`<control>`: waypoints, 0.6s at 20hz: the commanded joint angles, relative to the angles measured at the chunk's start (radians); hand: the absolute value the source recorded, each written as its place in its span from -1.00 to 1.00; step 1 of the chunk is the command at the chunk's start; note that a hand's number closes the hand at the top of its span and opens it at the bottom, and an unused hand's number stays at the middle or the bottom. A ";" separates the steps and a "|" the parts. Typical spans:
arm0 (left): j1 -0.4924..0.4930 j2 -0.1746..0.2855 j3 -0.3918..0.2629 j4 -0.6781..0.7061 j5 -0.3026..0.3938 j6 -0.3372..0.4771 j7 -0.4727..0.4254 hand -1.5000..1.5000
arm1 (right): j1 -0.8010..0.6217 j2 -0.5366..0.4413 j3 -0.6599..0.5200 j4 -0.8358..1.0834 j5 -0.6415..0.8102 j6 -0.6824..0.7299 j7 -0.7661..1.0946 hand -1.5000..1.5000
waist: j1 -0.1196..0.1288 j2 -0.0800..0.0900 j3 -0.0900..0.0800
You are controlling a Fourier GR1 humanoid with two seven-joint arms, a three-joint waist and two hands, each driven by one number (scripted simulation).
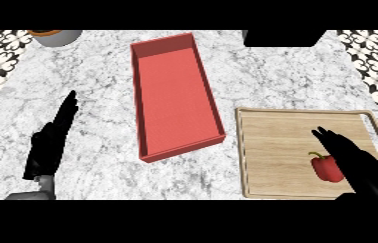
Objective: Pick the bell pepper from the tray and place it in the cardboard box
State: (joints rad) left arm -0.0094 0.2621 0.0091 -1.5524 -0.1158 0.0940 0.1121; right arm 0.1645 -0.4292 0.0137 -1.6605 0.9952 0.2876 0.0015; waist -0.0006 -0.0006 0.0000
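Observation:
A red bell pepper with a green stem lies on the wooden tray at the lower right. My right hand hovers over the tray just right of the pepper, fingers straight and pointing up-left, partly covering the pepper's right side. A long reddish open box stands in the middle of the counter, left of the tray, with nothing inside. My left hand rests at the lower left, fingers straight and pointing away.
A grey round pot with an orange rim sits at the far left corner. A black object stands at the far right edge. Patterned tiles border the marble counter on both sides.

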 commanded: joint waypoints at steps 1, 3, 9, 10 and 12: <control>0.022 -0.042 -0.020 -0.021 -0.032 0.009 0.009 0.00 | -0.055 -0.008 -0.001 0.062 0.045 0.037 -0.006 -1.00 | 0.002 0.000 0.000; 0.011 -0.050 -0.031 -0.045 -0.053 0.003 0.030 0.00 | -0.029 -0.012 -0.056 0.082 0.000 0.019 -0.074 -1.00 | 0.000 0.000 0.000; 0.008 -0.017 0.033 -0.002 -0.002 -0.055 -0.006 0.00 | -0.066 0.005 -0.058 0.095 0.082 -0.138 -0.099 1.00 | 0.002 0.001 0.000; 0.011 -0.026 0.021 -0.052 -0.023 -0.031 0.041 0.00 | -0.044 0.016 -0.039 0.141 0.136 -0.233 -0.121 1.00 | 0.004 0.000 0.001; -0.021 -0.045 0.038 0.063 -0.030 -0.020 -0.041 0.00 | -0.014 0.038 -0.013 -0.014 0.150 -0.180 -0.054 1.00 | -0.006 0.000 -0.001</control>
State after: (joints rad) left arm 0.0032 0.2315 0.0291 -1.5656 -0.1466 0.0707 0.1100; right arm 0.1381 -0.4057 -0.0101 -1.6122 1.0936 0.1688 -0.0697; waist -0.0019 -0.0028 -0.0052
